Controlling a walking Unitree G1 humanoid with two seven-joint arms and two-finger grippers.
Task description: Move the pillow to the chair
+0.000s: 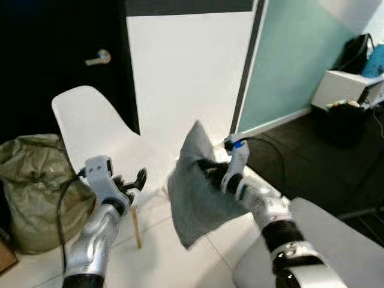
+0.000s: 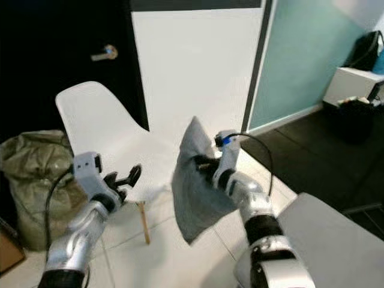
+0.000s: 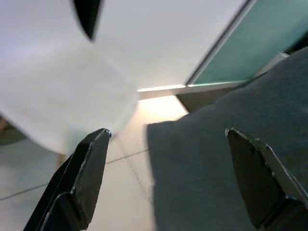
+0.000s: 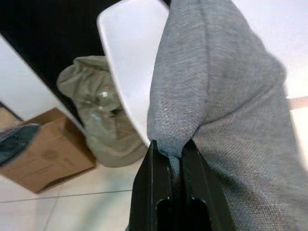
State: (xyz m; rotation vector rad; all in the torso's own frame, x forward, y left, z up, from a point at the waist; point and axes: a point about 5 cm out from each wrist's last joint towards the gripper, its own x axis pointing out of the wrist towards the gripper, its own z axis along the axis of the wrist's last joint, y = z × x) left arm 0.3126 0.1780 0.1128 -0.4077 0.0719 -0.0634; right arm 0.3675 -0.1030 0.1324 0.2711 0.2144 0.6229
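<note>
The right gripper (image 4: pixel 174 147) is clamped tight on a fold of the grey pillow (image 1: pixel 195 189), its arm stretched forward and raised so the pillow hangs in the air — just beside the white chair (image 1: pixel 99 129), over the pale floor (image 1: pixel 162 258). The left gripper (image 1: pixel 133 180) is spread wide and empty, held out by the chair's seat edge. The pillow looks creased and bunched at the pinch.

The left gripper (image 3: pixel 168 159) has its two black fingers (image 3: pixel 89 168) spread wide apart. To their right hangs the soft grey cloth pillow (image 3: pixel 231 144), not touching them. The smooth white plastic chair (image 3: pixel 62 96) is just beside the pillow, above the pale tiled floor (image 3: pixel 120 192).
</note>
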